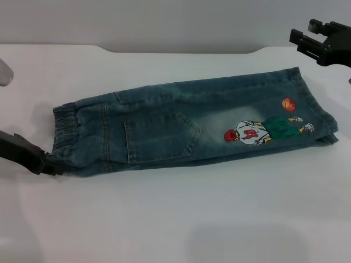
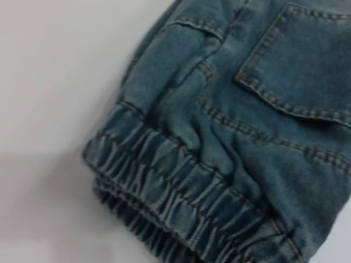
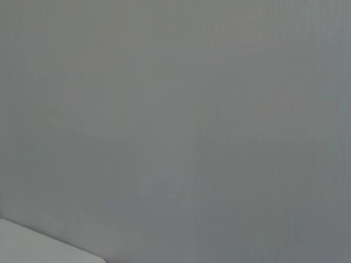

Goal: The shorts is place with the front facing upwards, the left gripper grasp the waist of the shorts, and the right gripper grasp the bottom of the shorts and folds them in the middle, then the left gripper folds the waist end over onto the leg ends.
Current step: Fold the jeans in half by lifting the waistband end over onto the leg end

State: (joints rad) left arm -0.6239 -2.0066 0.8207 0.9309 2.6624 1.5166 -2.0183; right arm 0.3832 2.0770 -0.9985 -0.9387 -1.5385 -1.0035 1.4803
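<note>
Denim shorts (image 1: 186, 129) lie long-ways on the white counter (image 1: 164, 219), already folded in half. My left pincer (image 1: 48, 163) touches the waist (image 1: 66, 129); grip unclear. My right pincer (image 1: 321, 41) hangs open, well apart.

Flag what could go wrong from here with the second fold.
1. The left gripper sits at the near corner of the waist, where stacked layers show in the left wrist view; it may catch only some, and the shorts could splay open when lifted.
2. The right gripper is raised off the leg ends, so those may drag.
</note>
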